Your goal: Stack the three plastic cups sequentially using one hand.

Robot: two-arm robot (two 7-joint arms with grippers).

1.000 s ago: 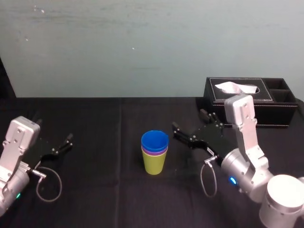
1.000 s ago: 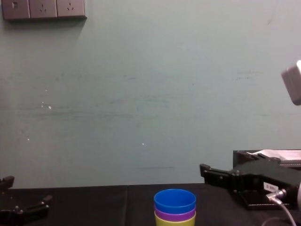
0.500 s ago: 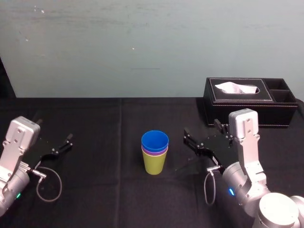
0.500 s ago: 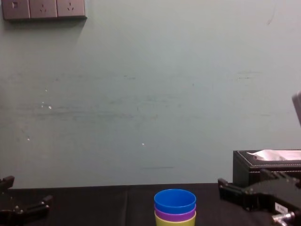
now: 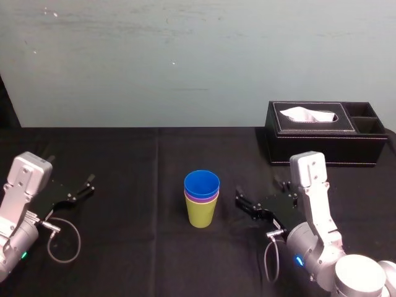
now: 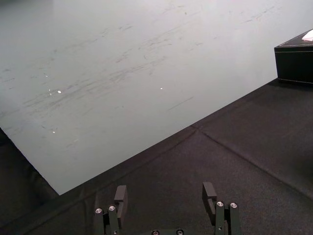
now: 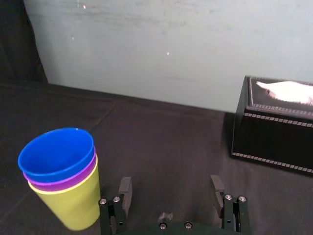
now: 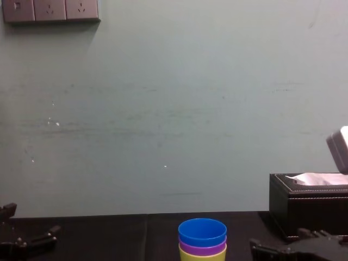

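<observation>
The right gripper (image 5: 257, 190) hangs low over the table (image 5: 124, 247) with its fingers (image 7: 124, 188) spread wide and nothing between them. The cups (image 5: 201, 199) stand to its left, near its leftward fingertip but apart from it, upright and nested. The blue cup (image 5: 202, 183) sits innermost and on top. The purple cup (image 5: 202, 197) shows as a narrow band under it. The yellow-green cup (image 5: 201, 213) is outermost and rests on the table. From the right wrist, the nested cups (image 7: 61, 181) stand clear of the gripper (image 7: 170, 188), outside its open jaws. The tissue box (image 5: 322, 133) lies beyond the right gripper, farther from the robot and slightly to its right. The left gripper (image 5: 71, 170) rests well to the left of the cups, near the table's left edge, its fingers (image 6: 121, 193) also wide apart and empty.
</observation>
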